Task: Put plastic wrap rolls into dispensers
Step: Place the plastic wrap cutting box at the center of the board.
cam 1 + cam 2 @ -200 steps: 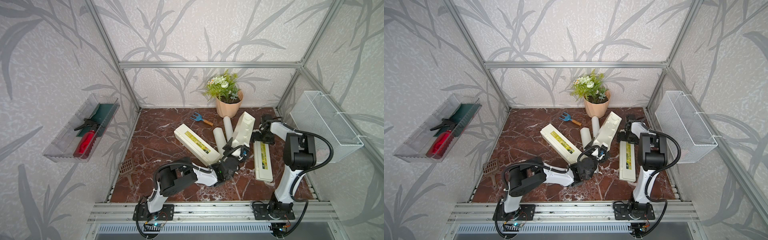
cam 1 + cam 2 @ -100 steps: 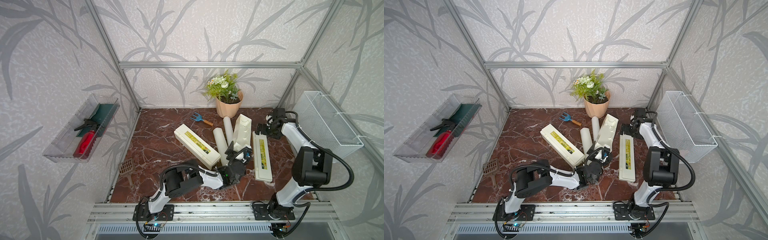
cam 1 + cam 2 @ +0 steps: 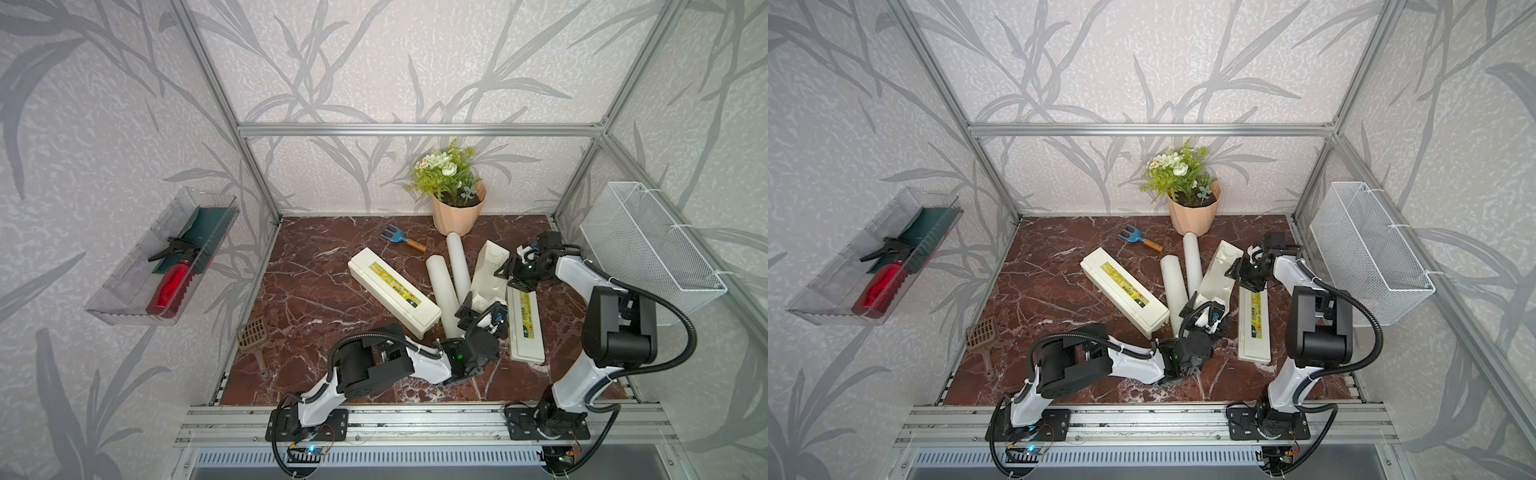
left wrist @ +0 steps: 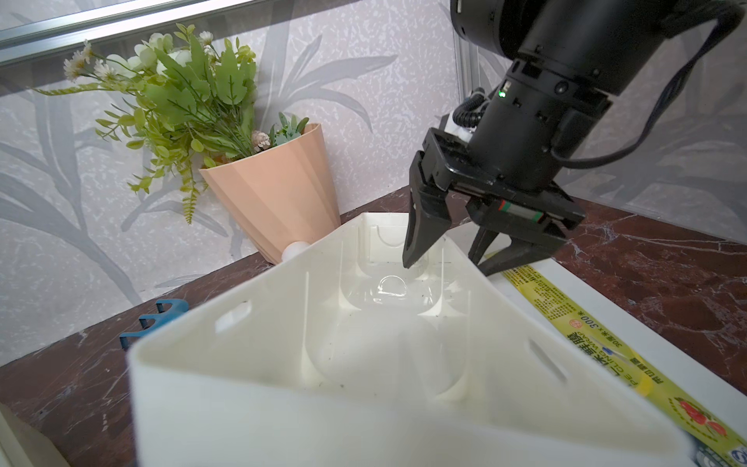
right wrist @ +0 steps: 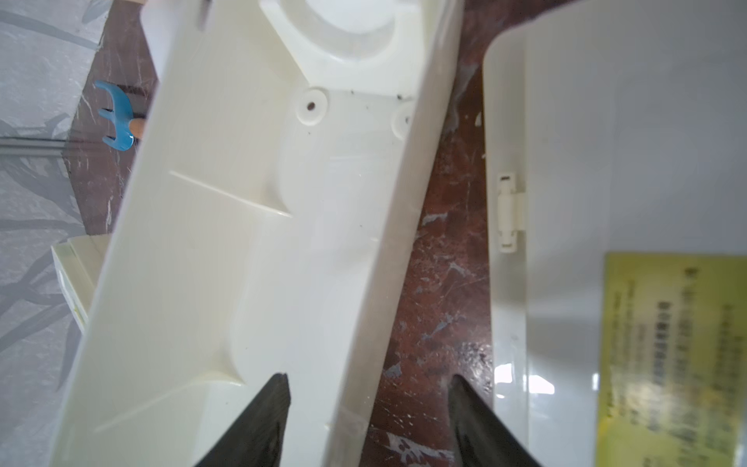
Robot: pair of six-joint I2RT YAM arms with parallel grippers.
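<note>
R gripper [image 5: 368,382] has its jaws part open, astride the long wall of the tray [image 5: 242,242] at its far end. One finger [image 4: 420,234] is inside the tray, the other outside over bare marble [image 3: 316,291] betw. tray and lid [image 5: 606,161]. A gap shows on the outer side, so nothing is gripped. L gripper [image 3: 482,308] sits at the tray's near end w/ jaws wide, one outside each long side of the tray. Can't tell if they press on it, as its own wrist cam shows only the empty tray. In both top views the tray [image 3: 1219,270] angles away from the lid [image 3: 525,328], which lies flat, label up, just beside it on the R arm's side. Both rolls [image 3: 440,286] [image 3: 459,266] lie on the marble betw. the tray and the shut box [image 3: 392,286], in neither. The far one's end is by the foot of the pot [image 3: 455,212]. Blue fork [image 3: 401,239] lies near the box's far end. Scoop [image 3: 253,336] is well apart at the L edge. Mesh basket [image 3: 648,249] hangs on the R wall.
</note>
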